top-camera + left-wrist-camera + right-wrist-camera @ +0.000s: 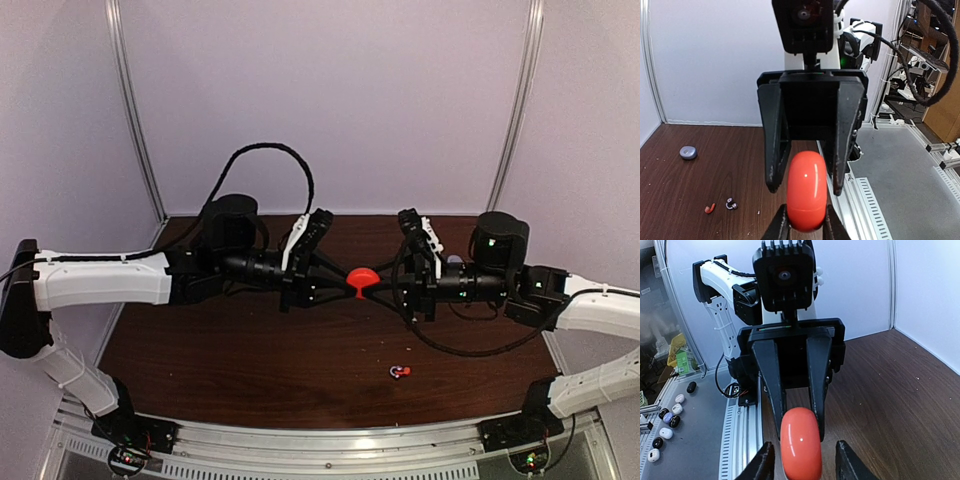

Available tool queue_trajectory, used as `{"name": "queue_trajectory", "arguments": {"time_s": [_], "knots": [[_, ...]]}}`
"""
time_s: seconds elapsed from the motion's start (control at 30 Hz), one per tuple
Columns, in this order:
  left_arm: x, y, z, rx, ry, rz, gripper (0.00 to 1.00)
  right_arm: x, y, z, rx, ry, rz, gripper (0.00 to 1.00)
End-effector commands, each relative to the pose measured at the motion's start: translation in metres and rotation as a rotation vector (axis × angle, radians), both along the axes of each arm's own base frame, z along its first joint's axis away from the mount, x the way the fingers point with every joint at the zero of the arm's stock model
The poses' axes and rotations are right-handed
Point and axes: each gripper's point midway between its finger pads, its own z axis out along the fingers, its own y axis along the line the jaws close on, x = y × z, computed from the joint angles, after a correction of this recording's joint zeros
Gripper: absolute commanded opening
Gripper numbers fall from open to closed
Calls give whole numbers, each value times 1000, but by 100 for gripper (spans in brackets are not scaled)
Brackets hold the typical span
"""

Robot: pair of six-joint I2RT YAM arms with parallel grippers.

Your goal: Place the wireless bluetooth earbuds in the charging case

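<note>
Handover or two-handed opening is judged to be the reason for the pose. A glossy red-orange, oval plastic charging case (807,192) is held in the air above the dark brown wooden table (230,360), between the two arms, which are pointed at each other. The left gripper (805,227) is clamped on the case, its jaws pressed against both flanks at the near end. The right gripper (802,465) is set around the opposite end with its jaws parted. In its own wrist view a narrow gap is seen on each side of the case, so no grip is made by it. The case is presented edge-on to both wrist cameras, probably so that lid and base can each be taken by one gripper and drawn apart. No open seam can be made out, and whether the lid is shut cannot be told for certain.

The wireless bluetooth earbuds (400,372) are found on the table, well apart from the case and below it, near the front edge and right of centre in the overhead view. Two are seen lying just beside each other: a tiny red hook-shaped earbud (710,208) and a tiny silvery-grey curled earbud (731,203). Neither is touched by a gripper. A small grey round puck (688,152) is seen farther off on the table. Insertion is judged not yet begun.
</note>
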Motion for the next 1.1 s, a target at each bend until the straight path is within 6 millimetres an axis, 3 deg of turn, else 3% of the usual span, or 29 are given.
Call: {"name": "queue_trajectory", "arguments": {"time_s": [0.0,0.17,0.3,0.4,1.07], "knots": [[-4,-4,14,-35,-39,-31,7,0,2,16,23,-26,13,38],[-3,-5,10,-25,-43,-33,11,0,3,17,28,-29,18,25],[-2,-3,10,-29,-58,-14,35,-2,2,18,37,-34,26,20],[-3,0,10,-41,-65,-10,43,-2,2,23,58,-44,22,19],[1,-16,2,-46,5,-16,42,1,3,32,94,-56,10,17]]}}
